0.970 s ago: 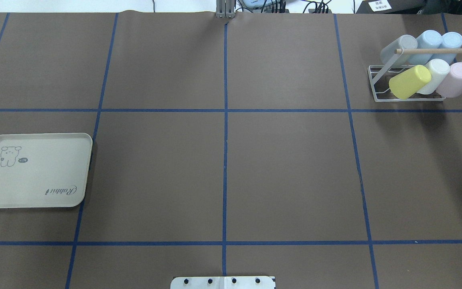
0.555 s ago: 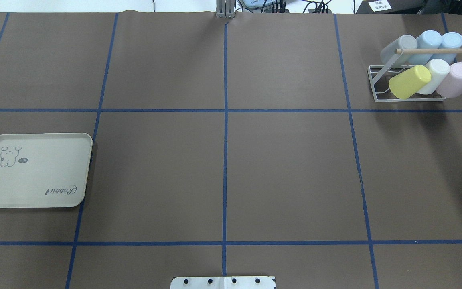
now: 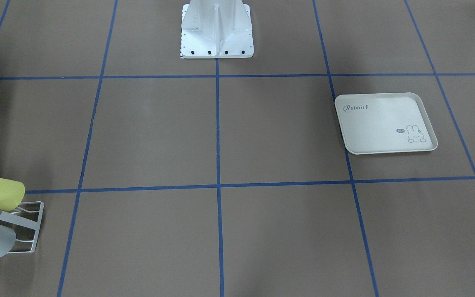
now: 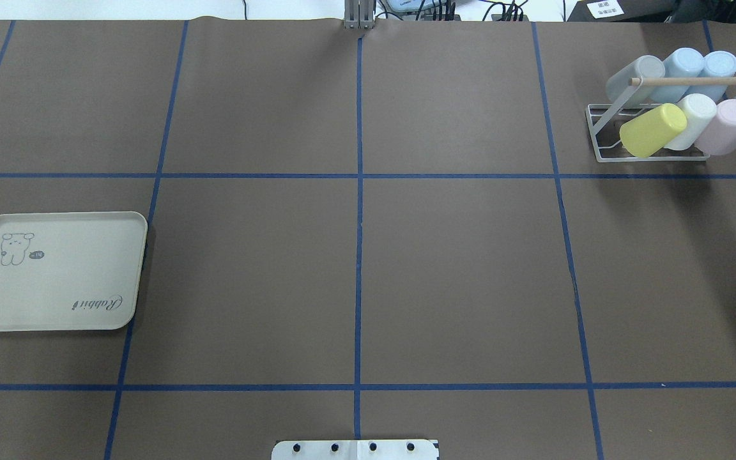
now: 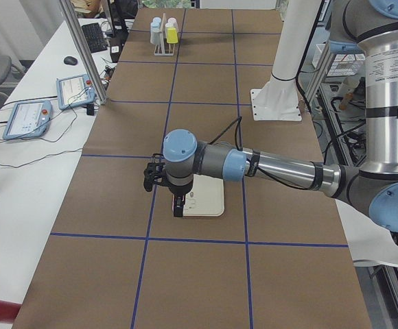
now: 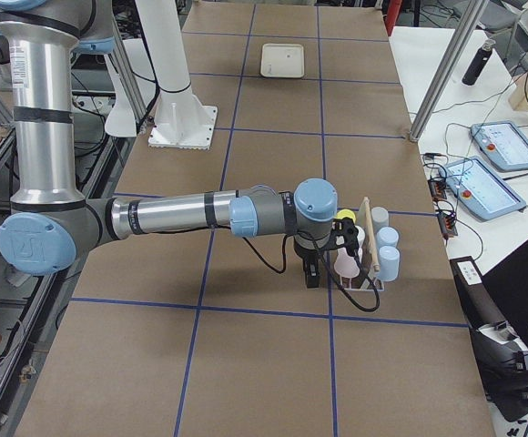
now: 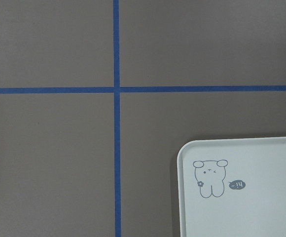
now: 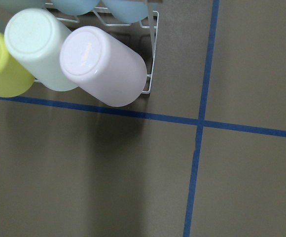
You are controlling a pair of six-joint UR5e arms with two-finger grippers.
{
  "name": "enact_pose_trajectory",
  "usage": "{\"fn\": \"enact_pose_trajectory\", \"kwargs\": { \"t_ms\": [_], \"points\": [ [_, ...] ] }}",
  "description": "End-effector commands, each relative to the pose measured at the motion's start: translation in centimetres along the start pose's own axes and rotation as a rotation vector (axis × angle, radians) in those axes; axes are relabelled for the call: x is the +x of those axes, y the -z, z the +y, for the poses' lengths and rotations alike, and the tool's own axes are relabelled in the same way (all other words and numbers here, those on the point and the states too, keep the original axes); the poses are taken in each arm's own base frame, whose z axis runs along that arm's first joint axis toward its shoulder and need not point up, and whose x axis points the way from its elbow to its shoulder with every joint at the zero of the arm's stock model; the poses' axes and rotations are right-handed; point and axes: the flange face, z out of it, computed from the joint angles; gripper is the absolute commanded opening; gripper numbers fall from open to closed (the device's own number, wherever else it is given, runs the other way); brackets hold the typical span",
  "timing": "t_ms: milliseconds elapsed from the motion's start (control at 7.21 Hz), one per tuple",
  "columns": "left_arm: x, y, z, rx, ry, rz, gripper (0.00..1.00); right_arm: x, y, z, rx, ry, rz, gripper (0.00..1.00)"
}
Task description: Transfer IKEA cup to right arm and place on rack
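The white wire rack [image 4: 598,137] with its wooden dowel [image 4: 694,81] stands at the far right of the table. Several IKEA cups lean on it, among them a yellow one [image 4: 652,130], a pink one [image 4: 729,126] and a grey one [image 4: 636,75]. The right wrist view looks straight down on the pink cup [image 8: 103,66] and the rack's corner [image 8: 153,54]. My right gripper [image 6: 307,262] hovers beside the rack; my left gripper [image 5: 155,177] hangs over the tray's edge. Both show only in the side views, so I cannot tell whether they are open or shut.
A cream rabbit-print tray [image 4: 55,275] lies at the left of the table with nothing on it, and its corner shows in the left wrist view [image 7: 192,153]. The robot's white base [image 3: 217,37] stands at the near-middle edge. Blue tape lines grid the brown table cover.
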Motion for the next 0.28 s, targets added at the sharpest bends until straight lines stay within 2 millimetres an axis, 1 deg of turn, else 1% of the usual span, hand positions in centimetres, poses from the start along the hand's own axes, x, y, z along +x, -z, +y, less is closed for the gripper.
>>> {"fn": "enact_pose_trajectory", "kwargs": {
  "t_ms": [0, 139],
  "points": [
    [0.25, 0.26, 0.02, 0.005, -0.005, 0.001, 1.00, 0.16, 0.10, 0.10, 0.004, -0.011, 0.013, 0.99],
    [0.35, 0.38, 0.00, 0.009, -0.008, -0.002, 1.00, 0.08, 0.16, 0.02, 0.006, -0.009, 0.011, 0.99]
  ]
}}
